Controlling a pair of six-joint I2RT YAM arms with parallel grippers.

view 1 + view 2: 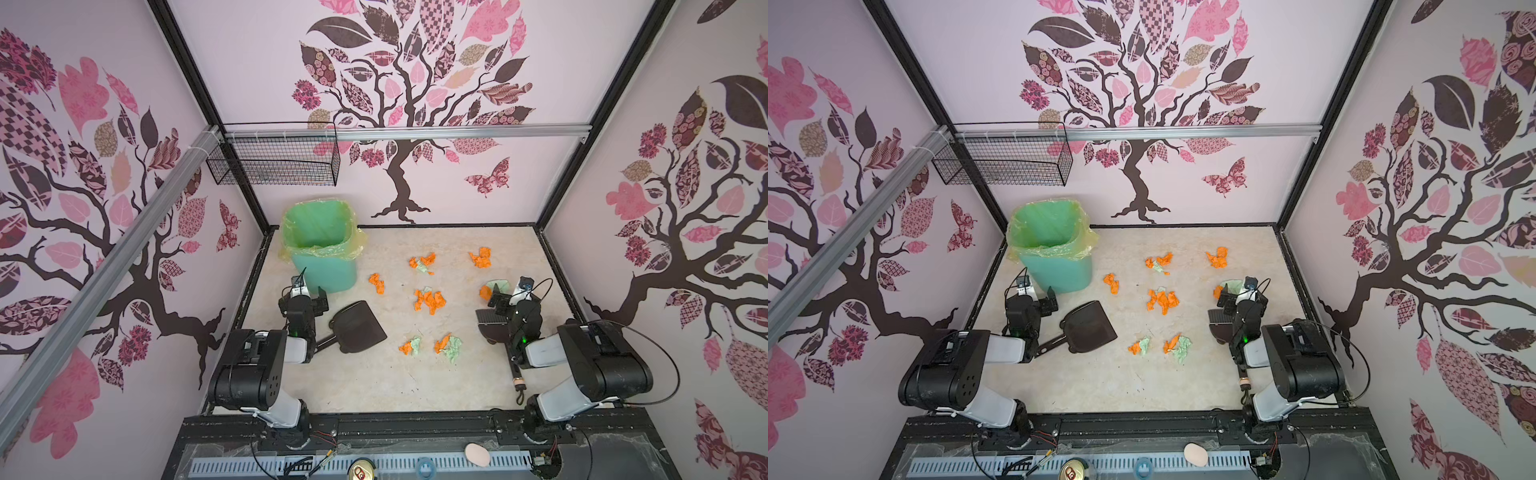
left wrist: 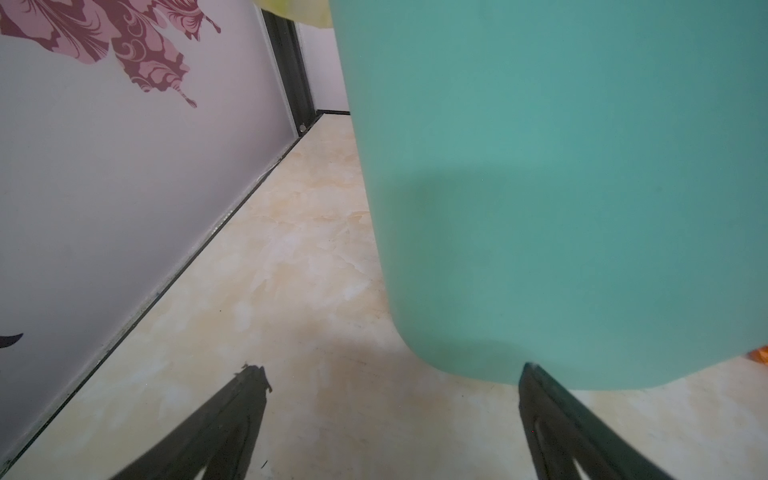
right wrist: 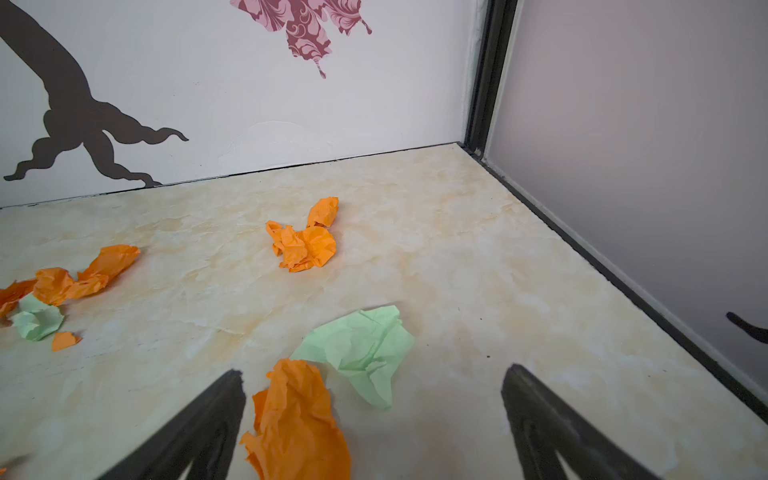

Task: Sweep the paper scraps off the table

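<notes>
Hanging with jaws spread wide and empty, the left gripper (image 2: 390,370) and the right gripper (image 3: 374,371) are staying low over the table (image 1: 374,386).

The left gripper is holding nothing, and its open jaws are pointing at the near wall of the green bin (image 1: 328,270), just beside it. The right gripper is also gripping nothing; it is hanging well to the right of the bin, and one orange wad and one mint-green wad are lying on the table just ahead of its jaws. The paper scraps (image 1: 430,301) are lying on the table to the right of the bin, in several small groups, some near it and some well apart. A black dustpan (image 1: 359,326) is resting just in front of the bin, beside the left arm, and no gripper is touching it. A dark brush (image 1: 490,318) is lying under the right arm, well apart from the bin.
</notes>
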